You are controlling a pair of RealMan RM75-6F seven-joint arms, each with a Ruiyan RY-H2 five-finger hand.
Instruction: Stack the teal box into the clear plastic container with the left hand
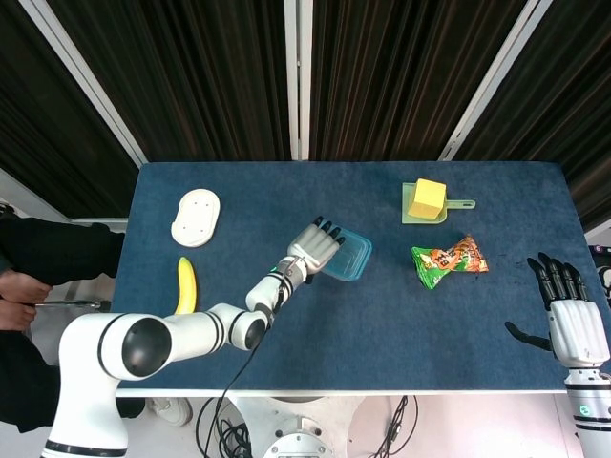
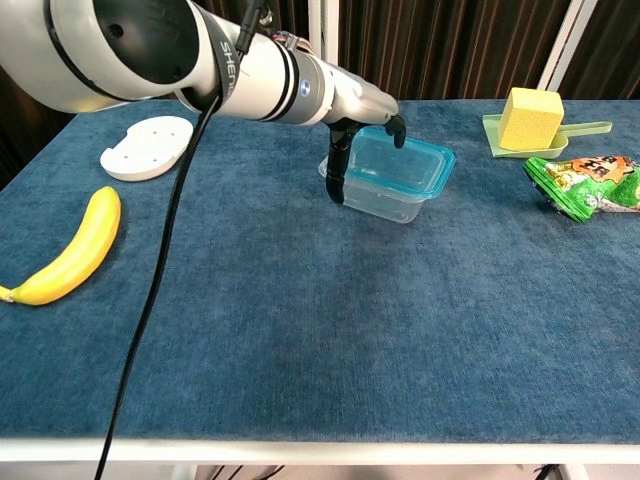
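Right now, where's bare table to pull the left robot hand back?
Bare cloth runs along the near edge between the banana and the snack bag. It is crowded at the left robot hand by the clear container, and far right around the yellow block.

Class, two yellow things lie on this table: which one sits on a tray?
The yellow sponge block, at the far right of the table, sits on the pale green tray. The banana lies directly on the blue tabletop at the near left.

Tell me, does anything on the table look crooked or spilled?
Nothing is spilled. The teal box sits nested in the clear plastic container, skewed to the table edges; the left hand is beside it.
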